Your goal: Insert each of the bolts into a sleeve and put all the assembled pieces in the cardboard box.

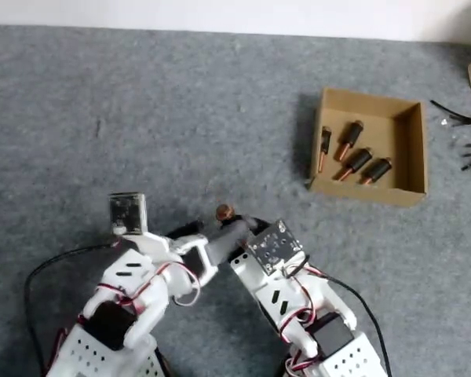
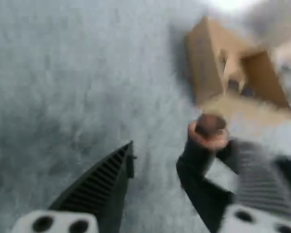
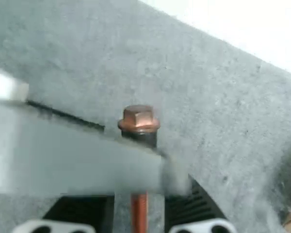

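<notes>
Grey felt worktop [image 1: 220,102] with an open brown cardboard box [image 1: 369,191] holding four sleeved bolts [image 1: 355,162]. Well apart from the box, the right pincer [image 3: 138,206] appears to clasp a copper-coloured hex-head bolt [image 3: 138,119] by its shank. The black cylindrical sleeve [image 3: 139,139] is seated under the head, so the piece looks ready to carry to the box. The left pincer [image 2: 179,148] stands wide on the piece's far side from the box, probably because it is no longer needed for steadying.
</notes>
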Action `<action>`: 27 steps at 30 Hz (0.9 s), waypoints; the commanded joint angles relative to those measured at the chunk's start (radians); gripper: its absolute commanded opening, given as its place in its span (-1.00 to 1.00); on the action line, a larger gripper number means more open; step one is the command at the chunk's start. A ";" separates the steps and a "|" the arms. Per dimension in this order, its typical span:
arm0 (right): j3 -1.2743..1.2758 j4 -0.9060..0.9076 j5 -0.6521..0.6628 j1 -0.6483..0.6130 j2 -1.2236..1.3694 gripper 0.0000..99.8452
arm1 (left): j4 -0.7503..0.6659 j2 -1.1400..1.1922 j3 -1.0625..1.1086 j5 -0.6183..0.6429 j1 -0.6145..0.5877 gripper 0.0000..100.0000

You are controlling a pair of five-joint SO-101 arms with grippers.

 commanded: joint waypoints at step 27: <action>0.054 -0.260 0.003 0.409 -0.005 -0.99 | -0.221 -0.013 0.076 -0.094 -0.363 -0.75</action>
